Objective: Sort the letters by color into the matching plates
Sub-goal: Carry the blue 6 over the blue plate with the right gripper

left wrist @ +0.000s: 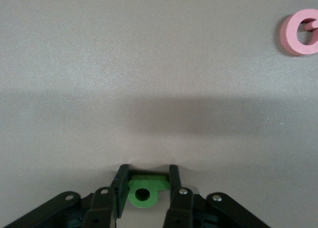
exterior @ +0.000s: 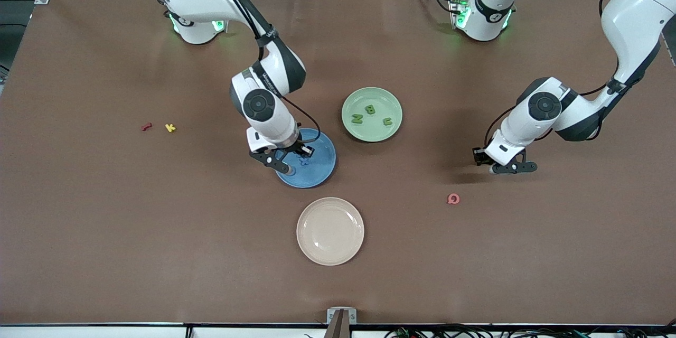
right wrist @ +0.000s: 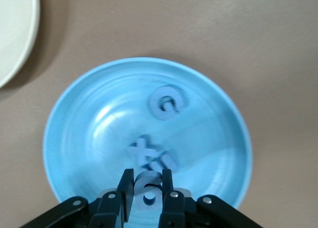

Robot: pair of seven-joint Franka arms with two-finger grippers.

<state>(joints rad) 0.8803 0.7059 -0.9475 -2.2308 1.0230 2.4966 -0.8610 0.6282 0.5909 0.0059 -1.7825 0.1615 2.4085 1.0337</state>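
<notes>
The blue plate [exterior: 322, 161] serves as landmark. In it lie blue letters: a "G" [right wrist: 167, 102], an "X" [right wrist: 141, 149] and one more partly hidden. The right gripper [right wrist: 147, 186] is over that plate, jaws closed on a blue "6" [right wrist: 148, 190]. The green plate [exterior: 372, 114], just beside it toward the left arm's end, carries "N" [exterior: 357, 118], "B" [exterior: 371, 109], "C" [exterior: 388, 121]. Well apart from it, the left gripper [left wrist: 146, 181] pinches a green letter [left wrist: 145, 190] low over the tabletop [exterior: 105, 222], near a pink "Q" [exterior: 453, 199].
</notes>
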